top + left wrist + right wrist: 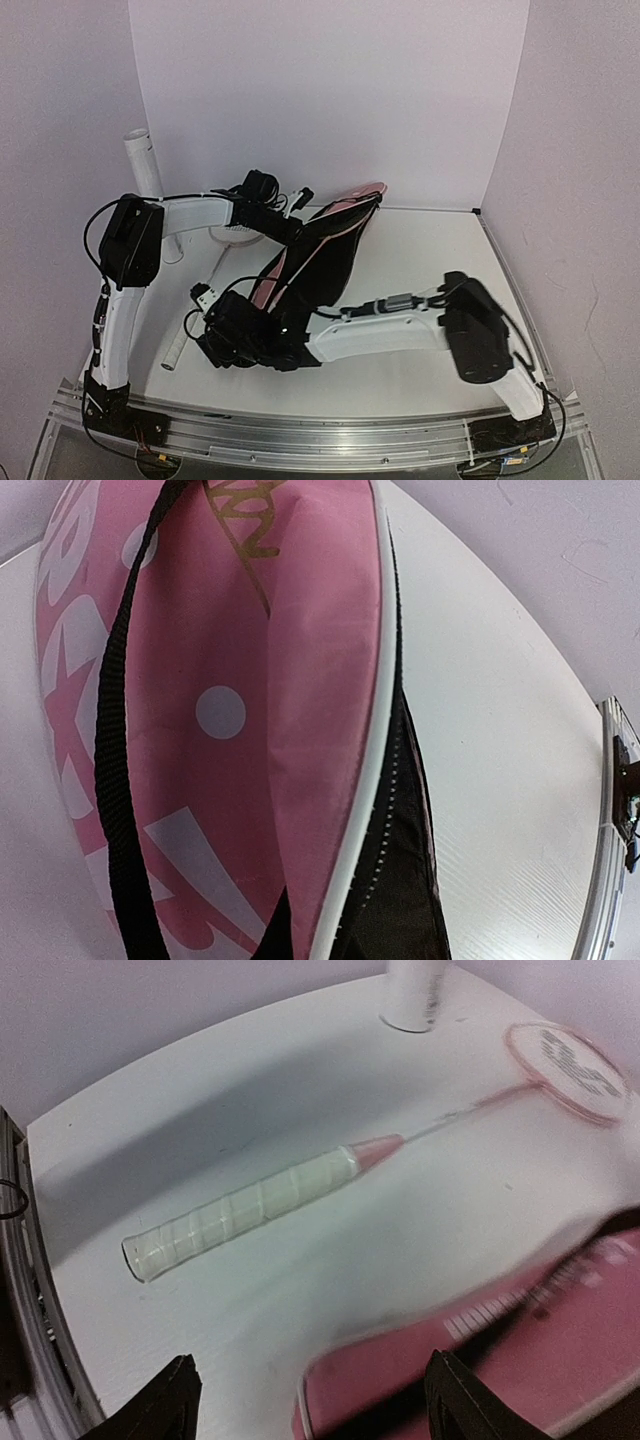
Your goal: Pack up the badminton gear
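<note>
One racket lies on the table at the left, its white handle point(177, 350) near the front and its pale head point(235, 232) toward the back. In the right wrist view its handle point(245, 1210) lies ahead of my right gripper point(312, 1400), which is open and empty. That gripper point(210, 335) hovers over the near end of the pink bag point(320, 265). My left gripper point(292, 230) is shut on the bag's upper edge and holds it open. The bag's black inside point(400, 880) shows in the left wrist view; the fingertips show at the bottom edge. No second racket or shuttlecock shows.
A tall white tube point(143, 170) stands at the back left, and its base shows in the right wrist view point(415, 988). The bag's black strap point(115, 730) runs along its pink side. White walls close in the back and sides.
</note>
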Robot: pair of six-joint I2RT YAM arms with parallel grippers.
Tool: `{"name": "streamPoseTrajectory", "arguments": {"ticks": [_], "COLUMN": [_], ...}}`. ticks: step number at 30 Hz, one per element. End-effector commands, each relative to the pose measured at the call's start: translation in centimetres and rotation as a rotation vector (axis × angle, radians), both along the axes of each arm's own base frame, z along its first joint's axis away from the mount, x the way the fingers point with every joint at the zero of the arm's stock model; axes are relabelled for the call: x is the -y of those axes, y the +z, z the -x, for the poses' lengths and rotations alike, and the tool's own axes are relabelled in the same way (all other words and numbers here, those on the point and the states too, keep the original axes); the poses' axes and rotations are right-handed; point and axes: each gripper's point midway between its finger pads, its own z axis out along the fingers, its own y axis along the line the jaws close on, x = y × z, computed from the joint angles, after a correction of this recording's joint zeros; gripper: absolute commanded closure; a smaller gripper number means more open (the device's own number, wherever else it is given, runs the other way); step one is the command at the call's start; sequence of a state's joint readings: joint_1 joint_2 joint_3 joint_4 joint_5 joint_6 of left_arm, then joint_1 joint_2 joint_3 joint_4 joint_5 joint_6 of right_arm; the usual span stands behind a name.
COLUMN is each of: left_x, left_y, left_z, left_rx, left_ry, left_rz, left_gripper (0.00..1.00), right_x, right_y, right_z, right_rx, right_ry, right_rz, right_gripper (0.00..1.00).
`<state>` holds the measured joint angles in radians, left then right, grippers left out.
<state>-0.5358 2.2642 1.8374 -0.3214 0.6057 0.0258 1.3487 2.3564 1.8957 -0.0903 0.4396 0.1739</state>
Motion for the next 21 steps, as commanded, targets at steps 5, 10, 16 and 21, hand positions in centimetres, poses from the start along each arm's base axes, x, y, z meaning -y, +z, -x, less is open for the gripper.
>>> {"name": "streamPoseTrajectory", "arguments": {"ticks": [5, 10, 16, 21], "left_x": [0.1, 0.4, 0.6, 0.7], "left_y": [3.8, 3.5, 3.2, 2.8], "left_z": [-1.3, -0.9, -0.5, -0.2], "left_rx": [0.083, 0.070, 0.062, 0.044], "left_ry": [0.028, 0.022, 0.015, 0.003], "left_rz": [0.045, 0.040, 0.035, 0.037], "left_gripper": [1.00, 1.00, 1.00, 1.00], "right_x": [17.9, 22.9, 25.4, 26.2], "right_y": [13.4, 8.3, 3.1, -0.2], "right_z": [-4.5, -11.0, -17.7, -21.9], "right_rx": [0.003, -0.225, -0.348, -0.438], "right_ry": [-0.615, -0.726, -0.781, -0.793], "right_rz": [-0.359, -0.329, -0.269, -0.259], "right_gripper": [0.15, 0.05, 0.06, 0.12]}}
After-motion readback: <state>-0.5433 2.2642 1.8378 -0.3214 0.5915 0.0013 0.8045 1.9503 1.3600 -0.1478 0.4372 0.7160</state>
